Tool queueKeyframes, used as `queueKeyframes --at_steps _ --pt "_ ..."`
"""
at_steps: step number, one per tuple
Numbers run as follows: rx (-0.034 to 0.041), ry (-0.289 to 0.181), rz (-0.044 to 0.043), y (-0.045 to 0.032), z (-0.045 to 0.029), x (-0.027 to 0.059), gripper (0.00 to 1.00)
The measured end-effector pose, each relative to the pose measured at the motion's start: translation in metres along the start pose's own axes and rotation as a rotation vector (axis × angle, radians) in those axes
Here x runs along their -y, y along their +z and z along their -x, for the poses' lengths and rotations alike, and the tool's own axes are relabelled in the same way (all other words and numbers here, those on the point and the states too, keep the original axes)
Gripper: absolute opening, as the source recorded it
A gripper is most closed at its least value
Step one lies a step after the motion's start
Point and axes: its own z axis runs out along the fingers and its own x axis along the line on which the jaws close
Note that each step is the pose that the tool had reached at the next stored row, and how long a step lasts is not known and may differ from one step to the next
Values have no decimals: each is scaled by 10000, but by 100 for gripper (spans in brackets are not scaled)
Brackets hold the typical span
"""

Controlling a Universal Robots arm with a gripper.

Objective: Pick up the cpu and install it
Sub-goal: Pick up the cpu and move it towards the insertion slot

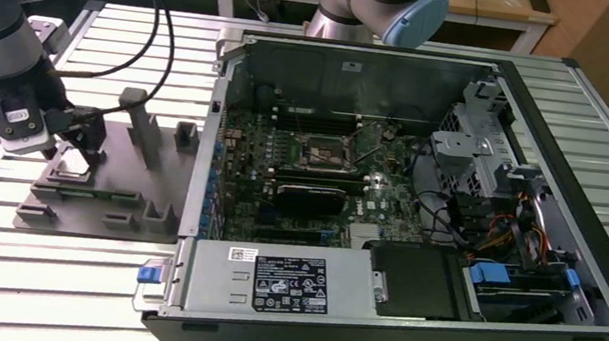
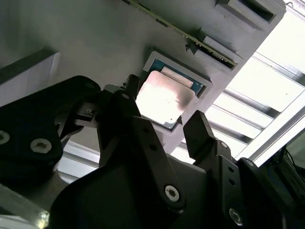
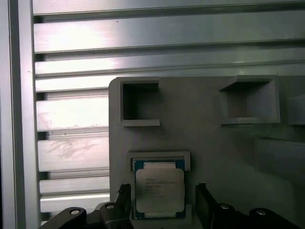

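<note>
The cpu point(image 3: 159, 190), a small square chip with a silver top and a green edge, lies flat in a shallow pocket of the grey fixture plate point(image 3: 200, 138). It also shows in the second wrist view as a shiny square point(image 2: 164, 98). My gripper point(image 3: 162, 194) is open, lowered over the chip, with one black finger point(image 3: 125, 195) on each side and a narrow gap to each edge. In the exterior view the gripper point(image 1: 69, 150) stands over the cpu point(image 1: 75, 165) at the exterior view's left. The empty socket point(image 1: 320, 149) sits mid-motherboard inside the open computer case point(image 1: 574, 190).
Upright posts and blocks point(image 1: 141, 132) rise from the fixture plate point(image 1: 108, 201) close beside my gripper. The slatted metal table point(image 1: 32, 278) runs under everything. A second arm point(image 1: 396, 2) stands behind the case. Cables and drive bays point(image 1: 502, 234) crowd the case at the exterior view's right.
</note>
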Motion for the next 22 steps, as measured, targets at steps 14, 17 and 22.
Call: queueKeyframes --at_steps 14,17,22 --pt "-2 0 -2 125 -4 -23 65" --pt "-2 0 -2 140 -4 -26 65" --pt "-4 0 -4 154 -6 -30 65"
